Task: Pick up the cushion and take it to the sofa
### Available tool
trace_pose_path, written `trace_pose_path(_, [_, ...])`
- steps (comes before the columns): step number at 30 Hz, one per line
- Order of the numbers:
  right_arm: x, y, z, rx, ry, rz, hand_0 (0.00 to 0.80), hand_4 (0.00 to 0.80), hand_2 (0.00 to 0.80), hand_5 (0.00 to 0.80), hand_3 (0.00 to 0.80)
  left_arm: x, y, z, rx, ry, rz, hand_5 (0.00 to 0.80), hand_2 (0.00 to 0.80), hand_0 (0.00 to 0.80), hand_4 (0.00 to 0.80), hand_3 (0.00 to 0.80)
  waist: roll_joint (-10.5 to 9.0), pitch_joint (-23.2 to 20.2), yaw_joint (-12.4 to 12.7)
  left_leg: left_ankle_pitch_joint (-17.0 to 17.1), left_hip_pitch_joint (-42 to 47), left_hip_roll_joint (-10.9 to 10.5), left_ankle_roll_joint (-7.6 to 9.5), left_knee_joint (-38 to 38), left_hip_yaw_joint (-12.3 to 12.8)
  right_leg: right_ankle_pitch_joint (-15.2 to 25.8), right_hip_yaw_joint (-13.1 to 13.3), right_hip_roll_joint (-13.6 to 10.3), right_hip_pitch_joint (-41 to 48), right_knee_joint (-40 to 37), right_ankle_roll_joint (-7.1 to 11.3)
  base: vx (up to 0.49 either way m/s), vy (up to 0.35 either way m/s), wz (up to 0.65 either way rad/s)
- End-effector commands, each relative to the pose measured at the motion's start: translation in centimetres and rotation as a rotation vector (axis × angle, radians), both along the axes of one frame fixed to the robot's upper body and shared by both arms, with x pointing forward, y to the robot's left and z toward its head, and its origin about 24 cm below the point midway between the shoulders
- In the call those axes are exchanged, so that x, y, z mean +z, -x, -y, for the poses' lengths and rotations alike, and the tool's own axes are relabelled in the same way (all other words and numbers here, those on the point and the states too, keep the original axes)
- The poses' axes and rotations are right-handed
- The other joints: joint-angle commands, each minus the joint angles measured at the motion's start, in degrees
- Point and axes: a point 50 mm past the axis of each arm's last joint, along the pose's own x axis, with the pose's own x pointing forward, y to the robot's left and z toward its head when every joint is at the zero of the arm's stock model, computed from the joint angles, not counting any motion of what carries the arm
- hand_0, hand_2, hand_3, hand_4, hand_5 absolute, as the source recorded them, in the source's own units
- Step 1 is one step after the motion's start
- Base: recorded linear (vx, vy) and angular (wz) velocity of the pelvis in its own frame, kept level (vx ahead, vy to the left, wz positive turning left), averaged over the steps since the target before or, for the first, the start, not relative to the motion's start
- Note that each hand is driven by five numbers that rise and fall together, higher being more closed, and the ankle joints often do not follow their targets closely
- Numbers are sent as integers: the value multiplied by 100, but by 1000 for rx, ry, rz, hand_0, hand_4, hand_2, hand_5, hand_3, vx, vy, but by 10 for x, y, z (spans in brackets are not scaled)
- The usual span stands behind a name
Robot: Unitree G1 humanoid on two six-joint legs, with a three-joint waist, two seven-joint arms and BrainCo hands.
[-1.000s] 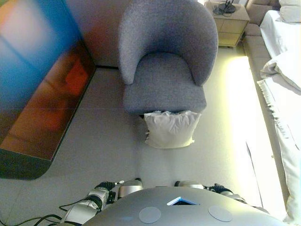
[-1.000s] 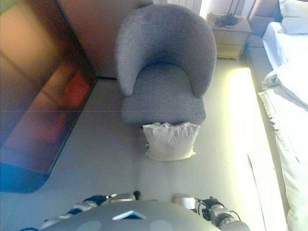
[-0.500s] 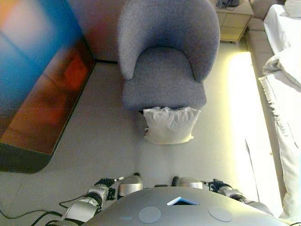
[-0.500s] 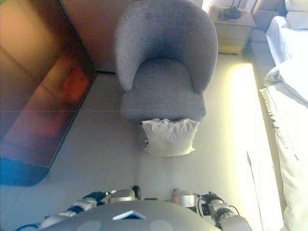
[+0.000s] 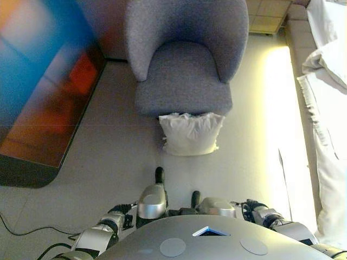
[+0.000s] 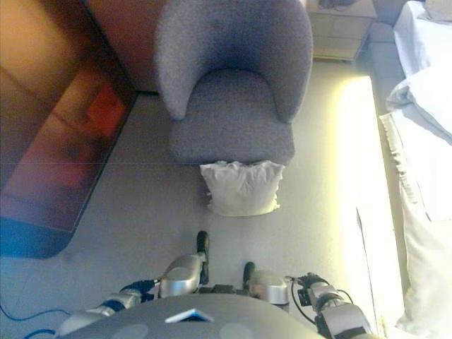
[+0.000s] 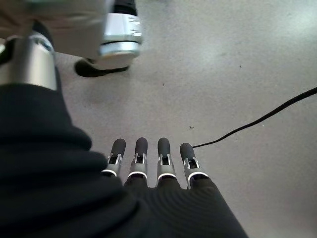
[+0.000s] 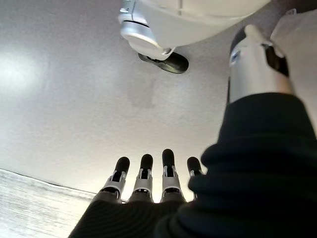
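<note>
A white cushion stands on the grey floor, leaning against the front of a grey tub armchair. It also shows in the right eye view. Nothing touches it. My left hand shows in its wrist view, hanging low over bare floor with fingers straight and empty. My right hand shows in its wrist view, also over bare floor, fingers straight and empty. Both hands are well short of the cushion.
A large dark screen stands along the left. A bed with white linen runs along the right, with a nightstand at the far right. A black cable lies on the floor by my left side.
The whole picture has shifted, so the camera has moved. The cushion still leans against the armchair, in the same place.
</note>
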Motion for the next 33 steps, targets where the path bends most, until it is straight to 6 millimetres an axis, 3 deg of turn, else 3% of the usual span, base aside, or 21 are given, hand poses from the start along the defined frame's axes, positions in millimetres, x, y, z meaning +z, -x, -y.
trace_pose_path(1, [1, 12, 9, 44, 24, -56, 0, 0, 0, 0, 0, -1, 14, -2, 62, -8, -30, 0, 0, 0, 0, 0, -71, -350, 81, 545, -729, -37, 162, 253, -177, -1119, 172, -132, 1099, 171, 466, 457, 204, -61])
trace_pose_path(4, [0, 16, 7, 39, 27, -72, 0, 0, 0, 0, 0, 0, 13, -4, 61, -8, -46, 0, 0, 0, 0, 0, -91, -412, 88, 216, -855, 13, 264, 519, 62, -1345, 49, -345, 1194, 367, 545, 424, 225, -42])
trace_pose_path(7, [-2, 16, 2, 57, 13, -72, 0, 0, 0, 0, 0, 1, 9, -8, 44, -22, -48, 0, 0, 0, 0, 0, -210, -526, 139, -85, -1166, -168, 493, 1141, 109, -1338, 9, -605, 1259, 819, 754, 419, 229, -33])
trace_pose_path(10, [-2, 12, -2, 57, 27, -60, 0, 0, 0, 0, 0, 3, 2, -14, 18, -32, -40, 0, 0, 0, 0, 0, -399, -655, 190, -318, -1203, -415, 782, 1322, 135, -527, -104, -877, 1131, 1472, 1114, 276, 158, 3])
trace_pose_path(11, [-2, 9, -3, 50, 39, -50, 0, 0, 0, 0, 0, 5, -1, -19, 1, -38, -35, 0, 0, 0, 0, 0, -429, -712, 185, -400, -1049, -497, 916, 1235, 122, 12, -199, -959, 858, 2066, 1304, 287, 171, 8])
trace_pose_path(13, [-1, 6, -1, 27, 51, -32, 0, 0, 0, 0, 0, 7, -5, -26, -29, -45, -34, 0, 0, 0, 0, 0, -359, -745, 133, -510, -722, -563, 1023, 1057, 82, 509, -369, -1008, 278, 2988, 1356, 347, 209, 2])
trace_pose_path(15, [1, 2, 1, -1, 52, -18, 0, 0, 0, 0, 0, 9, -7, -30, -38, -53, -37, 0, 0, 0, 0, 0, -279, -711, 18, -629, -397, -589, 1073, 921, 54, 652, -489, -1013, -396, 3425, 1292, 305, 161, 8])
trace_pose_path(18, [1, -3, 2, -31, 42, -1, 0, 0, 0, 0, 0, 11, -16, -32, -26, -50, -22, 0, 0, 0, 0, 0, -275, -599, -110, -670, -128, -620, 1042, 782, 119, 357, -953, -1026, -913, 2971, 1215, 207, 43, 13])
trace_pose_path(20, [2, -9, 1, -22, 35, 24, 0, 0, 0, 0, 0, 13, -28, -32, -6, -53, -3, 0, 0, 0, 0, 0, -247, -474, -194, -727, 91, -549, 952, 690, 170, 256, -1379, -1195, -1299, 2510, 1149, 81, -81, 1])
trace_pose_path(22, [3, -17, -1, -28, 33, 58, 0, 0, 0, 0, 0, 15, -39, -31, -5, -58, 18, 0, 0, 0, 0, 0, -230, -320, -285, -786, 201, -460, 866, 638, 196, 311, -1513, -1339, -1581, 2149, 1127, 8, -144, -16])
trace_pose_path(27, [3, -20, -6, -60, 24, 92, 0, 0, 0, 0, 0, 14, -41, -27, -7, -67, 33, 0, 0, 0, 0, 0, -383, -205, -447, -935, 312, -351, 701, 699, 261, 890, -1338, -1759, -1648, 1149, 1311, 115, -167, 8])
trace_pose_path(33, [1, -8, -6, -85, 10, 73, 0, 0, 0, 0, 0, 12, -27, -30, 157, -79, 24, 0, 0, 0, 0, 0, -472, -243, -448, -1163, 310, -80, 549, 1023, 62, 948, -1083, -2141, -1386, 708, 1448, 140, -232, -13])
